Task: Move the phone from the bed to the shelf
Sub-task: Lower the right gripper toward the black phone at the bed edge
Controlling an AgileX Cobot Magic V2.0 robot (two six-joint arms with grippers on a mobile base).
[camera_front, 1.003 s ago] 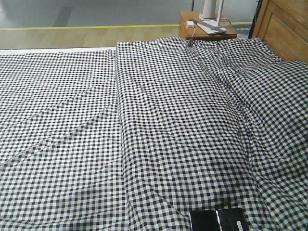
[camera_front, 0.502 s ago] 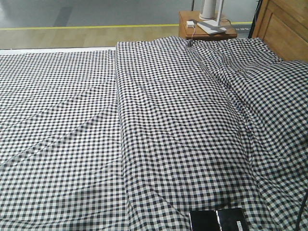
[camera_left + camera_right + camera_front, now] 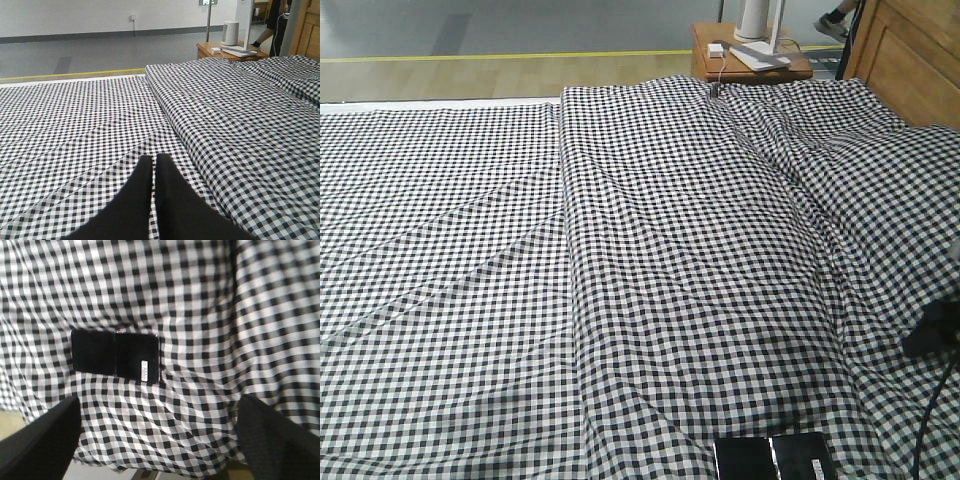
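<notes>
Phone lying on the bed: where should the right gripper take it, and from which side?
Probably the phone by its two long edges, mid-length, from straight above: it lies flat on the bed, a thin slab, so only its edges offer purchase.

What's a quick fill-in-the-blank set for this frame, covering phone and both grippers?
The phone lies flat on the ____.
The left gripper is ____.
The right gripper is ____, not gripping the phone.
The small sticker on the phone's face is ____.
Missing words: bed; shut; open; white.
</notes>
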